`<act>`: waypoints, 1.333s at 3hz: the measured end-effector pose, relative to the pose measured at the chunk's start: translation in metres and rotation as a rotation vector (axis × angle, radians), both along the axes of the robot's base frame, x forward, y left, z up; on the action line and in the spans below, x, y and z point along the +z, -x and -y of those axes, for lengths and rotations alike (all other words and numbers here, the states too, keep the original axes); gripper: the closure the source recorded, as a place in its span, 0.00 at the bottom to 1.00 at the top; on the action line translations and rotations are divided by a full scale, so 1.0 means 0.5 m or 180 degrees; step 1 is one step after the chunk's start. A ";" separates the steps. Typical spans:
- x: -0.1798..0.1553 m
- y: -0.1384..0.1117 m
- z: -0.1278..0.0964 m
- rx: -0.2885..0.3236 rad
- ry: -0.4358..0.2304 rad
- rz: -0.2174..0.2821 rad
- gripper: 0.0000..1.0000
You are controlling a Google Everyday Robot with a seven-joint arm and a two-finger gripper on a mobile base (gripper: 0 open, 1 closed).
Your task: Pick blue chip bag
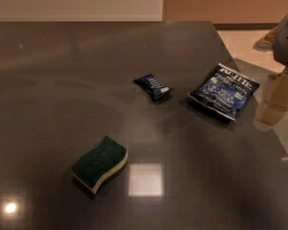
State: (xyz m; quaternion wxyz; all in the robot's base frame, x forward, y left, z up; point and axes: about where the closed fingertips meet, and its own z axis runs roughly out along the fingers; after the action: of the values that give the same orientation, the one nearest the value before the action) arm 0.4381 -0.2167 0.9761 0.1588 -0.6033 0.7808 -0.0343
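The blue chip bag (224, 91) lies flat on the dark table (86, 80) at the right. It is dark blue with white lettering, and its top points to the far right. My gripper (277, 102) hangs at the right edge of the view, just right of the bag and a little above the table. It is apart from the bag and holds nothing that I can see.
A much smaller dark-blue snack packet (153, 86) lies left of the bag. A green sponge (100, 163) with a pale underside lies near the front left. The table's right edge (240, 66) runs close behind the bag, with light floor beyond.
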 end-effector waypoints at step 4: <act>-0.026 -0.099 0.035 0.0386 0.0035 -0.0029 0.00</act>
State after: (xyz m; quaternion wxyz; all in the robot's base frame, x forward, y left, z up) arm 0.4876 -0.2343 0.9629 0.1537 -0.6506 0.7433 -0.0261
